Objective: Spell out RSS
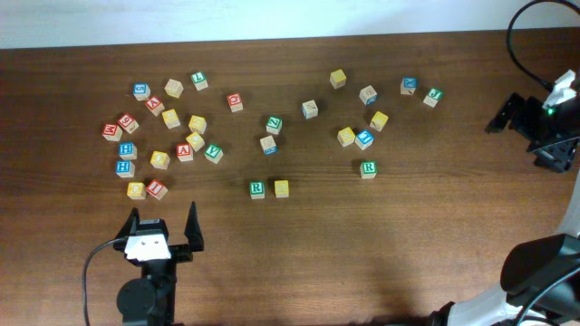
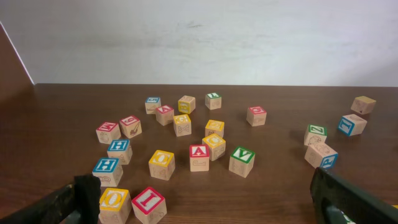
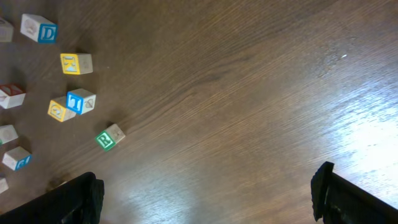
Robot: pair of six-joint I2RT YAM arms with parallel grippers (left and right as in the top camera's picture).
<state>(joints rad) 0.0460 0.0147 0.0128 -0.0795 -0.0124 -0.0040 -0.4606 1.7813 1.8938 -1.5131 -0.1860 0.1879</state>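
The brown wooden table [image 1: 362,263] fills the whole scene, with lettered wooden blocks scattered across its far half.

My left pincer [image 1: 163,224] hangs over the near edge on my left. Its fingers are spread wide with nothing between them, and in its own camera the two tips sit in the bottom corners. My right pincer [image 3: 208,180] is far out at the right side of the table, well apart from every block. Its wrist camera shows the fingers spread just as wide, holding nothing.

The thickest group of blocks lies ahead of my left pincer. It includes a red A block [image 2: 199,157], a green V block [image 2: 242,160] just beside it, and a blue H block [image 2: 119,149].

Near mid-table, closer to me than the rest, the near green R block [image 1: 257,188] stands just beside a yellow block [image 1: 282,187] on its right. That yellow block's letter may be an S, but it is too small for me to read. The far green R block [image 1: 368,168] stands alone further right, near a blue block [image 1: 364,139].
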